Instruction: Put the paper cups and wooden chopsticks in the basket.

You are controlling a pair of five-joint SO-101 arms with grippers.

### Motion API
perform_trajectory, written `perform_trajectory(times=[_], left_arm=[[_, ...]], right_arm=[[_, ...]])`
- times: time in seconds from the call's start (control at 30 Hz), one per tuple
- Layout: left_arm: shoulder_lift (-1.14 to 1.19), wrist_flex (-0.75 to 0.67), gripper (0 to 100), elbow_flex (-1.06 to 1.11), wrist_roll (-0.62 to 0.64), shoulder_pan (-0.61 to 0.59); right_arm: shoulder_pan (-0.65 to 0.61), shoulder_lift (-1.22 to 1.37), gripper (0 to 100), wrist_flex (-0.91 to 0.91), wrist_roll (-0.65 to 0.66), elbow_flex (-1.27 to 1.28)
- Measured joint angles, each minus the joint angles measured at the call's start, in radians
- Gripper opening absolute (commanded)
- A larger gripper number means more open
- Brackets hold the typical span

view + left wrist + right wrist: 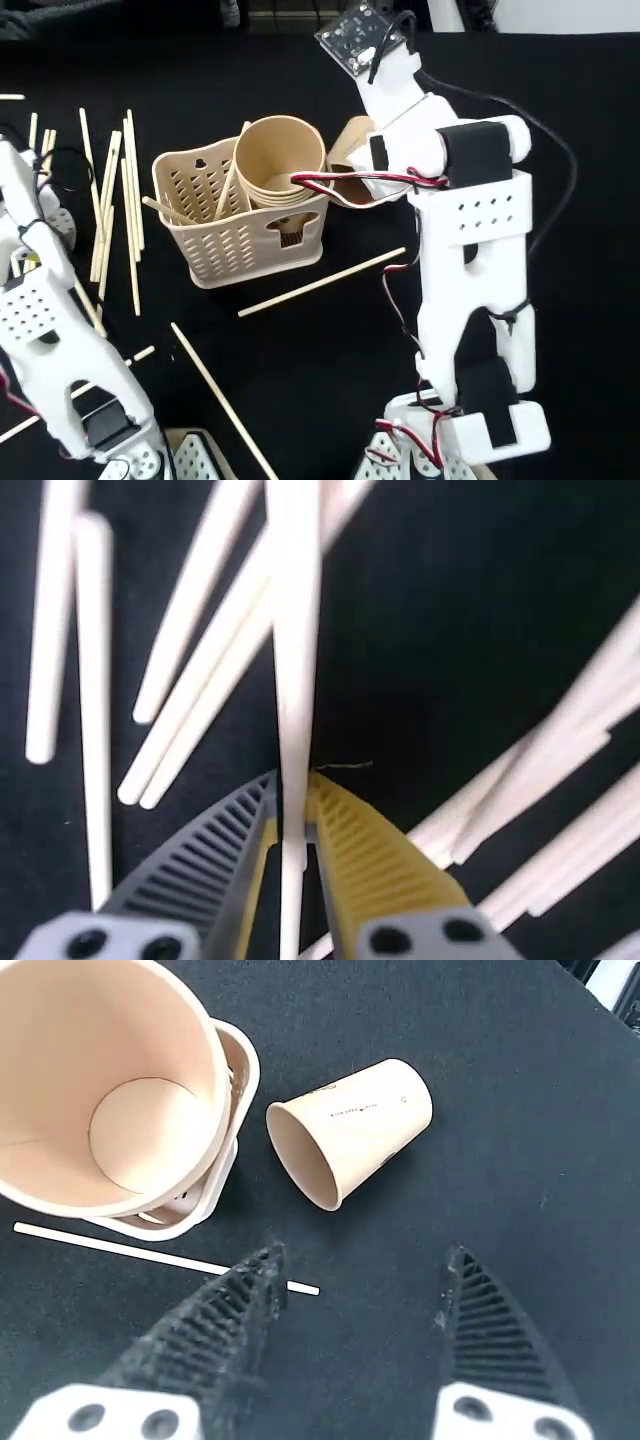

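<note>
Pinched pale wooden chopstick (pixel 295 630) in left jaws; held right jaws wide near toppled tan paper cup (pixel 350 1140).

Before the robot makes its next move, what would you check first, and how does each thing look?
1. Left gripper has a grip: ok, shut on one chopstick.
2. Right gripper ready for a cup: ok, open, with the fallen cup lying on its side just ahead of it.
3. Basket upright: ok.
4. Room in the basket: probably ok; stacked cups fill one end, and leaning chopsticks take little of the other.
5. Grip firm enough to lift: cannot tell.
6. Everything packed: not ok; loose chopsticks lie on the table.
</note>
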Motion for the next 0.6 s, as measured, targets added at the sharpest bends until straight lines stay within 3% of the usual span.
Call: perform_trajectory(times=[0.13, 0.27, 0.43, 0.6], left_arm=[[-0.003, 0.103, 3, -0.069, -0.043, 0.029], [-0.098, 0.164, 3, -0.083, -0.049, 0.041], [-0.379, 0.167, 3, -0.034, -0.049, 0.037], [-0.704, 0.061, 3, 0.135, -0.049, 0.068]], right_arm=[[0.0, 0.0, 11.4, -0.002, 0.0, 0.0], [0.066, 0.0, 13.3, -0.017, 0.011, -0.008], [0.14, 0.063, 24.5, -0.032, 0.224, 0.023], [0.213, 0.144, 29.8, -0.163, 0.428, 0.17]])
